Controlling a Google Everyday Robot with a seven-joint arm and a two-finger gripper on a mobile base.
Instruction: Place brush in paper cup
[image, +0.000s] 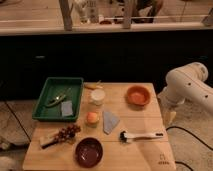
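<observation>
The brush (145, 135) lies flat near the table's front right, its white handle pointing right and its dark bristle head to the left. The white paper cup (97, 96) stands upright at the table's middle back, next to the green tray. My gripper (170, 118) hangs at the end of the white arm (187, 85), just off the table's right edge. It is above and to the right of the brush handle's tip and apart from it.
A green tray (75, 85) with a grey pad and a utensil sits back left. An orange bowl (138, 95) is back right and a maroon bowl (89, 151) front middle. An orange ball (92, 118), a grey cloth (110, 121) and grapes (67, 133) lie between them.
</observation>
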